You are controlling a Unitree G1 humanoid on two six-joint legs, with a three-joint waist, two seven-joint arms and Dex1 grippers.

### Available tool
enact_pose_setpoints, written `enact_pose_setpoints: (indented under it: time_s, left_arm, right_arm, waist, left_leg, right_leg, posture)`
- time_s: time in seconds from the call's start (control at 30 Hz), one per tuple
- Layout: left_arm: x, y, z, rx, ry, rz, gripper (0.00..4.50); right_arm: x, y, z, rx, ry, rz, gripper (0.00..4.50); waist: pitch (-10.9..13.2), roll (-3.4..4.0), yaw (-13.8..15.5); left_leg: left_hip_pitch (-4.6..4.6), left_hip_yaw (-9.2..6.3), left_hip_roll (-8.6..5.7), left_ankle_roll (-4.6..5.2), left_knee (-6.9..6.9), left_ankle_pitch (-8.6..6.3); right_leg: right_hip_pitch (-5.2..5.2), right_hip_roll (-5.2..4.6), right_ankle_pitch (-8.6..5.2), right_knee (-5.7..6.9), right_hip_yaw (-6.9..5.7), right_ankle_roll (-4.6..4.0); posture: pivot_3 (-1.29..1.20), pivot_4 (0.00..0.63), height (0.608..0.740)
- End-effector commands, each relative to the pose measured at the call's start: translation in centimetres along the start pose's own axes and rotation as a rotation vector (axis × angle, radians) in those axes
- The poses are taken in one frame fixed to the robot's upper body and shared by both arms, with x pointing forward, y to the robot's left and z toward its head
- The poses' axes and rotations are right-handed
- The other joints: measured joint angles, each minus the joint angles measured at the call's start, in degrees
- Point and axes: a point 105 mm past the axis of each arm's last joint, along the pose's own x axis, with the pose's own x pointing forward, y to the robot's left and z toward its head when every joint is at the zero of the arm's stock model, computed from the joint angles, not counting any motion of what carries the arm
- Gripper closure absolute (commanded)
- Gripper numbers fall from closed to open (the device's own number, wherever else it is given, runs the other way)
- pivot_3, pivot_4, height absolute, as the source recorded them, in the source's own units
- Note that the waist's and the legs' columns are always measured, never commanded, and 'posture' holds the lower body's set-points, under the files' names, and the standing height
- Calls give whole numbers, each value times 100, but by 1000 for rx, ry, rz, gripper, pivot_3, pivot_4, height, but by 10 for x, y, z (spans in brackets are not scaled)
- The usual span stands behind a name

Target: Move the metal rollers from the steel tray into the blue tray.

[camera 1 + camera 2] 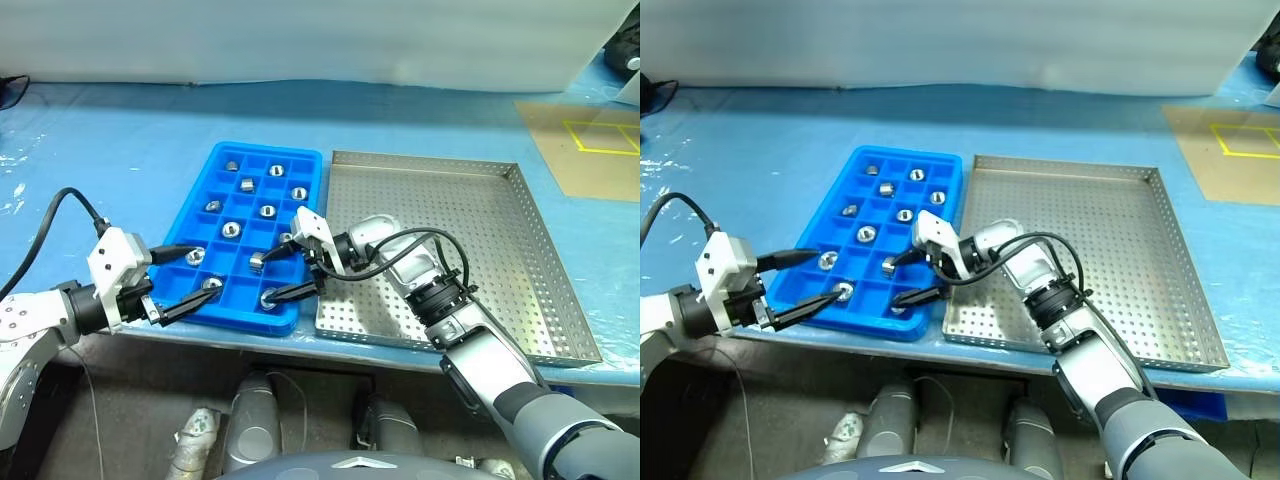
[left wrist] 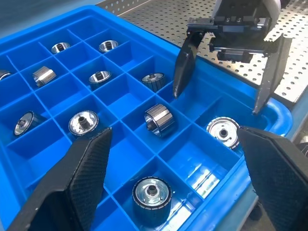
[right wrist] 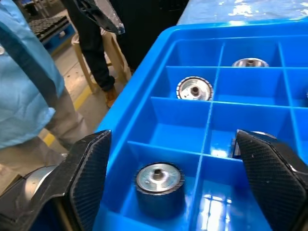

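Note:
The blue tray [image 1: 262, 158] lies left of the steel tray [image 1: 480, 215], edge to edge. Several metal rollers sit singly in its square compartments, such as one [image 1: 230, 228] mid-tray. My right gripper [image 1: 268, 279] reaches leftward over the blue tray's near right corner, open, with nothing between its fingers. A roller [image 3: 159, 180] rests in the compartment just below it, also seen in the left wrist view as a roller [image 2: 222, 131]. My left gripper [image 1: 208, 270] hovers open over the tray's near left corner, above another roller [image 2: 150, 192].
Both trays rest close to the front edge of a blue-covered table [image 1: 120, 150]. Brown cardboard with yellow tape [image 1: 590, 140] lies at the back right. A black cable [image 1: 60, 205] loops over my left arm. A person [image 3: 29, 72] stands beyond the table edge.

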Motion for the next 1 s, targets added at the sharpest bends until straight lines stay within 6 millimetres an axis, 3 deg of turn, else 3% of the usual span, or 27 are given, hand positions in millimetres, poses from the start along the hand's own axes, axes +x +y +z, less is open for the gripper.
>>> enact_pose_setpoints:
  time_s: [0.03, 0.23, 0.37, 0.5, 0.67, 0.8, 1.0]
  left_arm:
    - [8, 5, 8, 45, -31, -30, 111]
    - [45, 19, 17, 72, -107, -108, 111]
    - [77, 28, 21, 70, -153, -168, 111]
    - [124, 45, 30, 48, -247, -151, 111]
    - [159, 35, 26, 42, -252, -265, 111]
    - [171, 31, 28, 40, -258, -313, 111]
    - [175, 29, 29, 46, -262, -352, 111]
  right_arm:
    - [-21, -18, 26, -73, -66, -114, 213]
    - [-71, -38, 43, -99, -106, -335, 213]
    - [-108, -44, 32, -76, -83, -514, 213]
    - [-150, -43, 12, -29, -66, -769, 213]
    - [-188, -29, -3, 29, -78, -1017, 213]
    - [-202, -17, -9, 67, -83, -1119, 213]
    - [-199, -12, -13, 92, -89, -1163, 213]
  waist:
    - [0, 0, -4]
    - [-2, -1, -47]
    - [-6, -6, -152]
    - [-9, -9, -325]
    - [-9, -10, -657]
    - [-9, -10, -888]
    - [-9, -10, -978]
  left_leg:
    - [2, 0, 0, -1, 2, 0]
    - [12, 2, -2, -8, 20, 6]
    - [15, 4, -5, -14, 30, 10]
    - [13, 6, -8, -19, 34, 15]
    - [8, 9, -9, -31, 46, 23]
    - [12, 11, -5, -25, 34, 20]
    - [40, 18, -6, -5, 40, 7]
  right_leg:
    - [0, 0, 0, 4, 1, 0]
    - [3, 1, 3, 31, 12, -5]
    - [13, 2, 18, 34, 16, -26]
    - [19, 3, 21, 29, 22, -29]
    - [12, 6, 23, 23, 30, -26]
    - [10, 12, 23, 16, 30, -27]
    - [31, 10, 24, 16, 40, -28]
  posture:
    - [220, 150, 740]
    - [93, 150, 740]
    - [-55, 150, 740]
    - [-204, 150, 740]
    - [-316, 150, 740]
    - [-366, 150, 740]
    - [-396, 150, 740]
